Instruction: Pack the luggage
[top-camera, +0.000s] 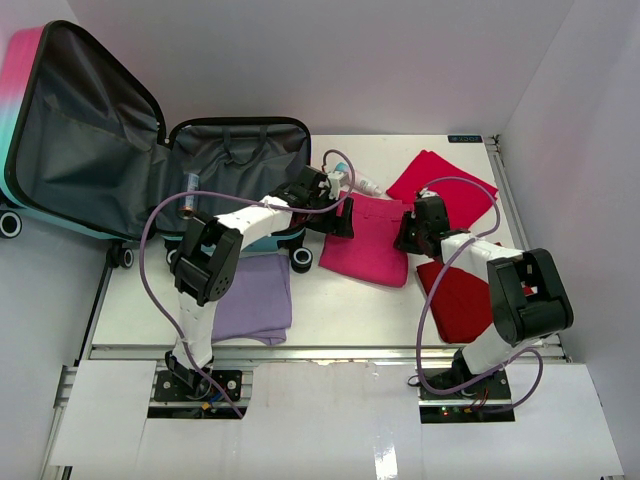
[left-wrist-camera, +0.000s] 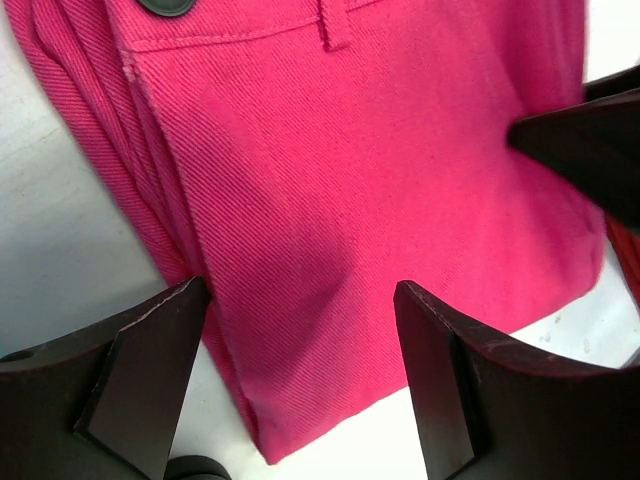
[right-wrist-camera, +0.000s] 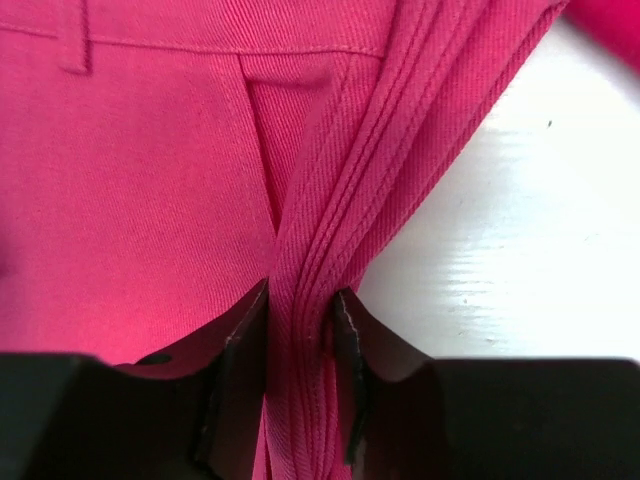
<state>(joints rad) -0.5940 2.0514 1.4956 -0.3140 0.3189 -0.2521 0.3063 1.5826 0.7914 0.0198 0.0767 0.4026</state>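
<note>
Top view: luggage (top-camera: 90, 130) open at far left, dark lining showing. Pink trousers (top-camera: 372, 245) on table (top-camera: 350, 310), just right of it.
Left wrist: left gripper (left-wrist-camera: 300, 330) spread wide over trousers, empty.
Right wrist: right gripper (right-wrist-camera: 300, 310) pinched on trousers' folded edge. Best catch every layer, lift level. Pinch depth hidden.

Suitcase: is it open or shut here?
Open. The suitcase has its lid swung back, dark grey lining of both halves exposed.
</note>
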